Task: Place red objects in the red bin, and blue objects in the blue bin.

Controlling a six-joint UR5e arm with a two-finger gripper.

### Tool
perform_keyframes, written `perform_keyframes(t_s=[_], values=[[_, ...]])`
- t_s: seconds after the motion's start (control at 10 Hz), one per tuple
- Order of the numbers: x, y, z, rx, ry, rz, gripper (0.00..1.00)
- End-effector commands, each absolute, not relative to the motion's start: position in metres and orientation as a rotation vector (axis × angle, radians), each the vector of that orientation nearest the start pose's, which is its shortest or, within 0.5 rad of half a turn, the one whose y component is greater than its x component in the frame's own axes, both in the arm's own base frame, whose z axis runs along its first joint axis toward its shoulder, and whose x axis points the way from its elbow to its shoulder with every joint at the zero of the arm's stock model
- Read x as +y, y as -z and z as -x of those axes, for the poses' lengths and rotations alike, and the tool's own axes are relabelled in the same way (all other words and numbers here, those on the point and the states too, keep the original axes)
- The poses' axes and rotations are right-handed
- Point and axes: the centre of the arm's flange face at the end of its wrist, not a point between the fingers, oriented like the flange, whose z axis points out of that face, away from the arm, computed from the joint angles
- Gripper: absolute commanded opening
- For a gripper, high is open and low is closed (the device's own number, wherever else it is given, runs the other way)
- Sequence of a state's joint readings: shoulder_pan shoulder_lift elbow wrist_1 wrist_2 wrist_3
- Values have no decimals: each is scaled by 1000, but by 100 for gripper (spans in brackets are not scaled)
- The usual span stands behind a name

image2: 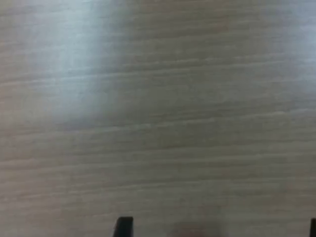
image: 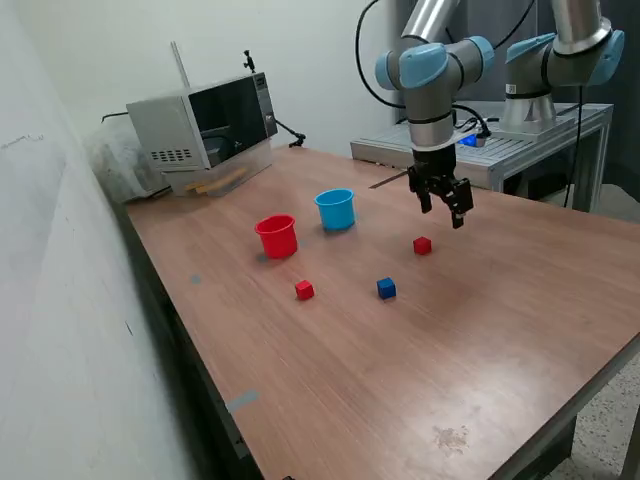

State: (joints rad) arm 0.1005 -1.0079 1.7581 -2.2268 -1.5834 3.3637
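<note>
In the exterior view the red cup and the light blue cup stand upright side by side on the wooden table. One red cube lies to the exterior view's right of the cups. A second red cube and one dark blue cube lie nearer the front. A second blue cube is not in view. My gripper hangs open and empty above the table, just above and right of the first red cube. The wrist view shows only bare wood and my gripper's dark fingertips, set wide apart.
A microwave stands at the table's back left corner. A second robot arm is mounted on a metal bench behind the table. A wall runs along the exterior view's left. A strip of tape lies near the table's front left edge.
</note>
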Motion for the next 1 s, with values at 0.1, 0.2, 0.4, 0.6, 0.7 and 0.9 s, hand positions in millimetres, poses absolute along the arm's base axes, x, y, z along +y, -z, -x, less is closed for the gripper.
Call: perform_keyframes(t_s=[0.1, 0.2, 0.4, 0.6, 0.7, 0.9], values=[[-198, -128, 588, 2294, 57, 2048, 100], [-201, -128, 590, 2310, 45, 2047, 100], [-202, -121, 604, 2321, 33, 2056, 100], [-196, -116, 615, 2335, 29, 2043, 100], [-196, -115, 618, 2341, 17, 2048, 100], [-195, -110, 622, 2341, 17, 2045, 100]])
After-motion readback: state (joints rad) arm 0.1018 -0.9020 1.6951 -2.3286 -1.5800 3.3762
